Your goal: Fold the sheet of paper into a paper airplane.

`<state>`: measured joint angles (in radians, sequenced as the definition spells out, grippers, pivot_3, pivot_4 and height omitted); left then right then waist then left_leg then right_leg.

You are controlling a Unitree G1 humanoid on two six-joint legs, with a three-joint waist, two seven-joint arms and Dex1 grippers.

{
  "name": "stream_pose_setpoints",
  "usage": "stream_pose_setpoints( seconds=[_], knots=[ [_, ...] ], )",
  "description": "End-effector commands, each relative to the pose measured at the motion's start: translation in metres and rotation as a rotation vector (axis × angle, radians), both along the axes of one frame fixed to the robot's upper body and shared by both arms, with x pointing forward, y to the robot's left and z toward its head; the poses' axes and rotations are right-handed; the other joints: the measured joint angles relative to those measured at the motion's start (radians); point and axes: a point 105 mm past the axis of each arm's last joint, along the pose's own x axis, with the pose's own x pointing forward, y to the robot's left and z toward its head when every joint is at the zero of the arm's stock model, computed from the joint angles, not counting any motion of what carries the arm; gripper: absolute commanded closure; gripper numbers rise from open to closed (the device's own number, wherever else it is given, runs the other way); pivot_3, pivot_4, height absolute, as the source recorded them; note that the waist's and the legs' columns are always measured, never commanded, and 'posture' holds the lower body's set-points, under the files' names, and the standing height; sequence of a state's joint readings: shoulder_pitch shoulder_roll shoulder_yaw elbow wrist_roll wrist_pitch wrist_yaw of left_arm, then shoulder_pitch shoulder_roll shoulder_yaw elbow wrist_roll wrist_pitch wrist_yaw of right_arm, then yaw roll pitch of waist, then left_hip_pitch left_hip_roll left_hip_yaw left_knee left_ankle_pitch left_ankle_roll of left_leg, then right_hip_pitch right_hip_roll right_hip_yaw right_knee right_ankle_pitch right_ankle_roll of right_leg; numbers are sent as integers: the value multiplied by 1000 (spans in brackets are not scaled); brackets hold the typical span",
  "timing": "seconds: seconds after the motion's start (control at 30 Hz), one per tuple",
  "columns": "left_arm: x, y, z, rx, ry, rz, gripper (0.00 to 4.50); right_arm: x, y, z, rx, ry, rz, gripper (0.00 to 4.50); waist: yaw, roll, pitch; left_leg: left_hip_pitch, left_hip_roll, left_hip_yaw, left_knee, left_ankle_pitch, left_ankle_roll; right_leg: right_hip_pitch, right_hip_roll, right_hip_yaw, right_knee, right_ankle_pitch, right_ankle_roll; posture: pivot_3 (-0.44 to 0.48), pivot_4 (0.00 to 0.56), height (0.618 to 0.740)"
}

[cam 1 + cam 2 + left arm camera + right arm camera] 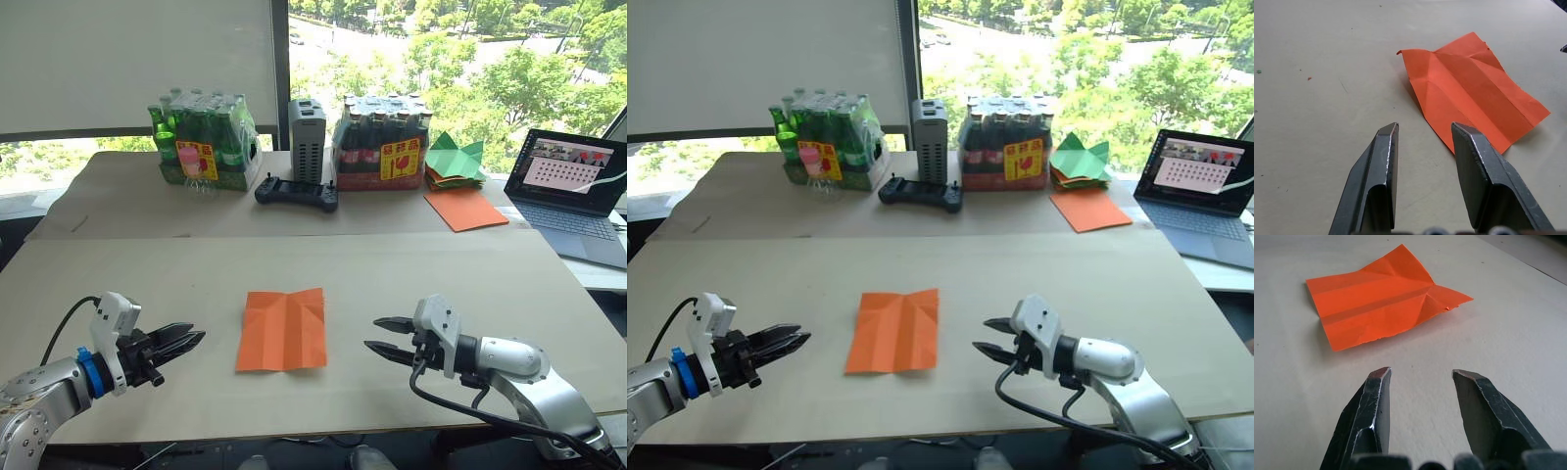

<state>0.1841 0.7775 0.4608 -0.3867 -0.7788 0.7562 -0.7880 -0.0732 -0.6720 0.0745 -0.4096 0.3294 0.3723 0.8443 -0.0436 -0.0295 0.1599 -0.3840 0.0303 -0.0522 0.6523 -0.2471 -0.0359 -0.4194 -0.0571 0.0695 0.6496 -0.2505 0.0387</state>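
The sheet of paper lies flat on the beige table, bright orange and crossed by crease lines, midway between my two arms. My left gripper hovers to its left, open and holding nothing, its tips pointing at the sheet. My right gripper is on the other side, also open and empty, a short gap from the sheet's right edge. Neither gripper touches the paper.
At the back stand a pack of green bottles, a grey box, a black controller and a pack of dark bottles. Green paper shapes and a smooth orange sheet lie back right, beside a laptop.
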Motion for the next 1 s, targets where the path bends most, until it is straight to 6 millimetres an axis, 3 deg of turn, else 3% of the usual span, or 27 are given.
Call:
stream_pose_setpoints(
  seconds=[0.03,0.37,0.47,0.5,0.6,0.63,0.77,1.0],
  knots=[
    [5,-3,15,-4,-64,-4,2677,-1,7,14,34,-44,18,2254,1,0,0,0,0,0,0,0,0,0,0,0,0,0,0,0,150,740],
    [11,-11,21,-61,-68,-6,2677,7,13,24,124,-30,-38,2254,0,0,0,0,0,0,1,0,0,0,0,0,1,0,0,0,150,740],
    [12,-14,23,-91,-79,-1,2677,9,13,28,151,-30,-49,3095,1,0,0,0,0,0,2,0,0,0,0,0,1,0,0,0,150,740],
    [13,-15,23,-97,-80,-2,3229,10,13,29,161,-32,-53,3431,1,0,0,0,0,0,2,0,0,0,0,0,1,0,0,0,150,740],
    [14,-18,23,-109,-83,-1,4199,15,13,32,186,-30,-78,4479,-1,0,0,0,0,0,2,0,0,0,0,0,2,0,0,0,150,740],
    [15,-19,23,-111,-86,-1,4481,16,13,33,190,-30,-83,4500,-1,0,0,0,0,0,2,0,0,0,0,0,2,0,0,0,150,740],
    [20,-23,22,-123,-92,-3,4481,20,15,35,200,-37,-95,4500,0,0,0,0,0,0,3,0,0,0,0,0,2,0,0,0,150,740],
    [29,-49,3,-102,-64,-88,4481,30,27,35,204,-52,-121,4500,-2,0,0,-1,0,0,6,0,0,0,0,0,6,0,0,0,150,740]
  ],
)
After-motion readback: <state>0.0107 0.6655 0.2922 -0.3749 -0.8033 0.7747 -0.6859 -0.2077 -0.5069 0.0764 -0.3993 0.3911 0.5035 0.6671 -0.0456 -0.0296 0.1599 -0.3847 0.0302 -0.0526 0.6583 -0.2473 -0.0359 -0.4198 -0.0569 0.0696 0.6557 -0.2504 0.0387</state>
